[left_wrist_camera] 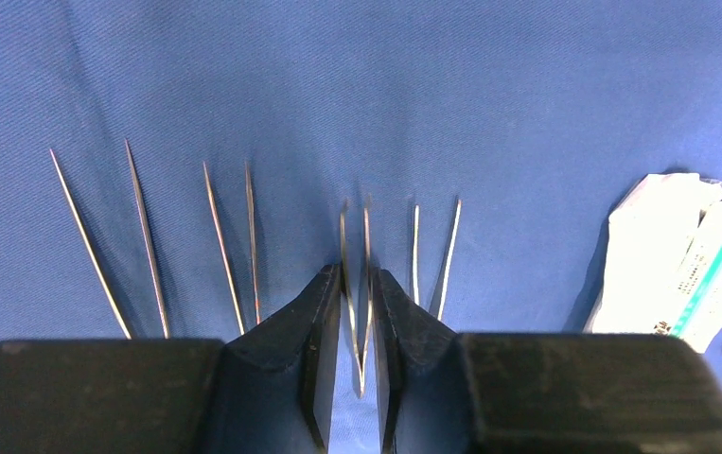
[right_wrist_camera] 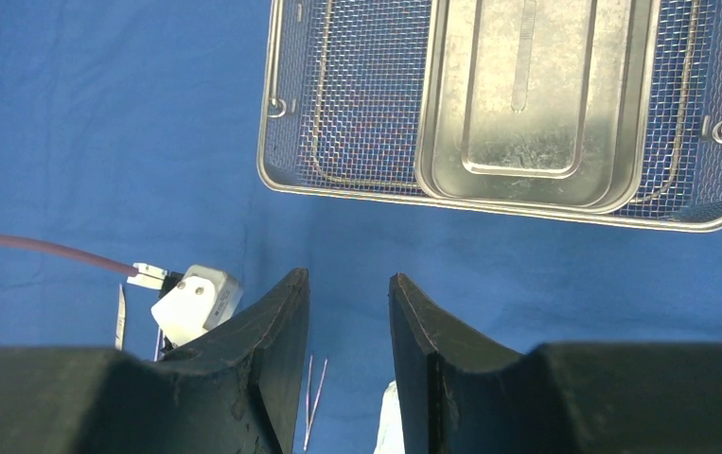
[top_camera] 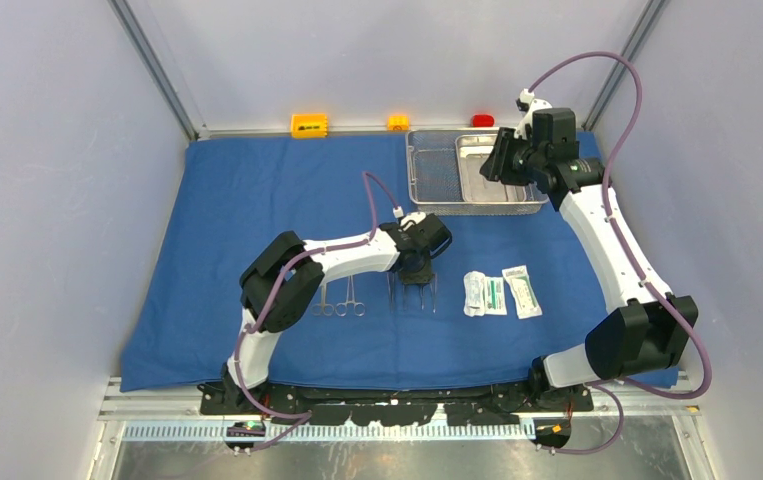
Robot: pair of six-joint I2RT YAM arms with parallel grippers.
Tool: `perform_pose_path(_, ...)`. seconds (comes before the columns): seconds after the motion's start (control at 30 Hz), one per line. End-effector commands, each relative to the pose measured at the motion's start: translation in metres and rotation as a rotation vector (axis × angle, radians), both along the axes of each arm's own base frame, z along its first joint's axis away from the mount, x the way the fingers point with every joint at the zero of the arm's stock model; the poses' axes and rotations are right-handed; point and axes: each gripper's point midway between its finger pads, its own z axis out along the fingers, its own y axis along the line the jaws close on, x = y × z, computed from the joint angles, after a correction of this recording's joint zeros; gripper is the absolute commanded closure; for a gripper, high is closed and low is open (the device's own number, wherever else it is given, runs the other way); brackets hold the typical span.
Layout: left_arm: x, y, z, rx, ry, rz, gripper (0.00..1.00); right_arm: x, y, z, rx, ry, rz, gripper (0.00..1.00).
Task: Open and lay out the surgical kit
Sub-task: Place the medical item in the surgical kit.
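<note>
While your left gripper (left_wrist_camera: 355, 272) sits low over blue cloth (left_wrist_camera: 432, 95), forceps (left_wrist_camera: 343, 236) lie between its narrowly parted fingers (left_wrist_camera: 295, 326); cannot tell whether pinched.

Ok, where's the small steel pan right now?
Top view: the steel pan is nested in the right half of the mesh tray, at the blue cloth's far edge, right of centre, partly hidden by the right gripper.

You see cloth wrap (top_camera: 237, 220): solid deep blue, no print. Mesh tray (right_wrist_camera: 357, 95) at 1 o'clock: silver wire grid. Pan (right_wrist_camera: 527, 95) inside it: plain dull silver. Forceps (left_wrist_camera: 355, 284): bright steel. Packets (top_camera: 485, 293) at 4 o'clock: white, green stripe. Along 12 o'clock edge: orange block (top_camera: 309, 124), yellow block (top_camera: 398, 122), red block (top_camera: 483, 120). Your left arm (top_camera: 342, 255) and right arm (top_camera: 607, 240): white shells, black joints. Cables (top_camera: 622, 90): mauve. Left gripper (left_wrist_camera: 355, 274), right gripper (right_wrist_camera: 347, 279): matte black.
</note>
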Motion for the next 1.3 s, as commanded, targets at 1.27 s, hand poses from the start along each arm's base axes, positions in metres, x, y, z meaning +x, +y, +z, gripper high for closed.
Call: perform_pose_path(1.27,0.015,0.0,0.061,-0.008,-0.16,-0.108,0.68,0.016,-0.008,0.028,-0.016,-0.102,-0.014,0.49)
